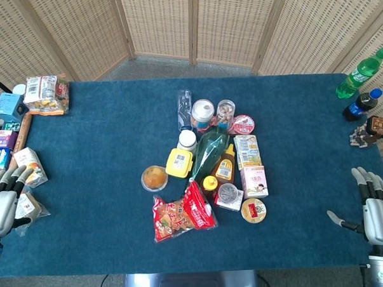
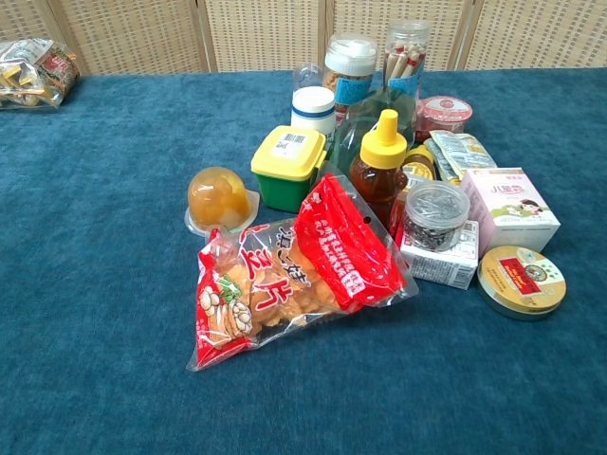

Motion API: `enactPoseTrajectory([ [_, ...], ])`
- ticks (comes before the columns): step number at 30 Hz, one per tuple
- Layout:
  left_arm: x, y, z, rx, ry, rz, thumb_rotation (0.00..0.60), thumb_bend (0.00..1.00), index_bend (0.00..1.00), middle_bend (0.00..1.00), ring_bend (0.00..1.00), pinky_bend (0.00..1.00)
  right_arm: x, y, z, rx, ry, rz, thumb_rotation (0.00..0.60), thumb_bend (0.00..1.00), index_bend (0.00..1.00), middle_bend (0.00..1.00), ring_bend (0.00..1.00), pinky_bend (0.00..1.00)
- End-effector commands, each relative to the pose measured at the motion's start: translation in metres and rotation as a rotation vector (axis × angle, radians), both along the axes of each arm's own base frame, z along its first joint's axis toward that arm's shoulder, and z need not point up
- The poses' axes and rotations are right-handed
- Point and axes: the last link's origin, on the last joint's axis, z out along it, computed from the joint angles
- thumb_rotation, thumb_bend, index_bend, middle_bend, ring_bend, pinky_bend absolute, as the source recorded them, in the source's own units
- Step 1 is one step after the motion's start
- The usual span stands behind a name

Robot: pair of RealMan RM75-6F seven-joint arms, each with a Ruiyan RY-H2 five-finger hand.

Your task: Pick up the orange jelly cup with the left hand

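Woven wicker screens stand behind a table [image 1: 102, 134] covered in dark blue cloth, with a huddle of groceries at its middle. On the left edge of that huddle sits the orange jelly cup [image 1: 154, 178], dome up, just beside a green tub with a yellow lid [image 1: 179, 162] and touching the upper corner of a red snack bag [image 1: 182, 214] that lies flat in front of it. Seen from the chest camera the cup [image 2: 218, 198] stands clear of both hands, with open cloth to its left. The left hand [image 1: 3, 206] hovers at the far left edge of the table, well apart from the cup, fingers spread and holding nothing, over a small wrapped packet [image 1: 29, 208]. The right hand [image 1: 375, 208] waits at the far right edge, fingers straight and apart, also empty. A honey bottle [image 2: 378, 173] with a yellow cap and a round gold tin [image 2: 521, 280] stand further right in the pile.
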Motion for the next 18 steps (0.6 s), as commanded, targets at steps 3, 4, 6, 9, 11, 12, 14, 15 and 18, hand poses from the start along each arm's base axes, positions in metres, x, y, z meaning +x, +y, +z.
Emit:
enactPoseTrajectory([
  [3, 0.005, 0.004, -0.002, 0.001, -0.012, -0.023, 0.6, 0.3, 0.1, 0.0, 0.0, 0.0, 0.0, 0.0, 0.001, 0.0, 0.005, -0.002, 0.53, 0.0, 0.0, 0.0, 0.0, 0.0],
  [4, 0.006, 0.005, -0.004, -0.001, -0.017, -0.026, 0.6, 0.3, 0.1, 0.0, 0.0, 0.0, 0.0, 0.0, 0.001, 0.0, 0.007, -0.003, 0.528, 0.0, 0.0, 0.0, 0.0, 0.0],
  [6, 0.008, 0.007, -0.009, -0.01, -0.024, -0.032, 0.6, 0.3, 0.1, 0.0, 0.0, 0.0, 0.0, -0.001, 0.0, 0.004, 0.008, -0.003, 0.529, 0.0, 0.0, 0.0, 0.0, 0.0],
  [9, 0.013, 0.013, -0.02, -0.041, -0.036, -0.046, 0.6, 0.3, 0.1, 0.0, 0.0, 0.0, 0.0, -0.001, 0.0, 0.01, 0.007, -0.002, 0.528, 0.0, 0.0, 0.0, 0.0, 0.0],
  [11, 0.019, 0.018, -0.029, -0.071, -0.058, -0.062, 0.6, 0.3, 0.1, 0.0, 0.0, 0.0, 0.0, -0.001, 0.0, 0.009, 0.007, 0.0, 0.527, 0.0, 0.0, 0.0, 0.0, 0.0],
  [12, 0.023, 0.021, -0.032, -0.085, -0.069, -0.07, 0.6, 0.3, 0.1, 0.0, 0.0, 0.0, 0.0, 0.0, 0.0, 0.007, 0.006, 0.0, 0.531, 0.0, 0.0, 0.0, 0.0, 0.0],
  [14, 0.032, 0.03, -0.04, -0.117, -0.088, -0.096, 0.6, 0.3, 0.1, 0.0, 0.0, 0.0, -0.001, 0.0, 0.001, 0.003, 0.004, -0.004, 0.526, 0.0, 0.0, 0.0, 0.0, 0.0],
  [15, 0.036, 0.034, -0.044, -0.13, -0.091, -0.107, 0.6, 0.3, 0.1, 0.0, 0.0, 0.0, -0.002, 0.001, 0.001, 0.002, 0.003, -0.006, 0.527, 0.0, 0.0, 0.0, 0.0, 0.0],
  [18, 0.052, 0.049, -0.057, -0.183, -0.104, -0.138, 0.6, 0.29, 0.11, 0.0, 0.0, 0.0, -0.003, 0.003, 0.001, 0.006, -0.003, -0.008, 0.53, 0.0, 0.0, 0.0, 0.0, 0.0],
])
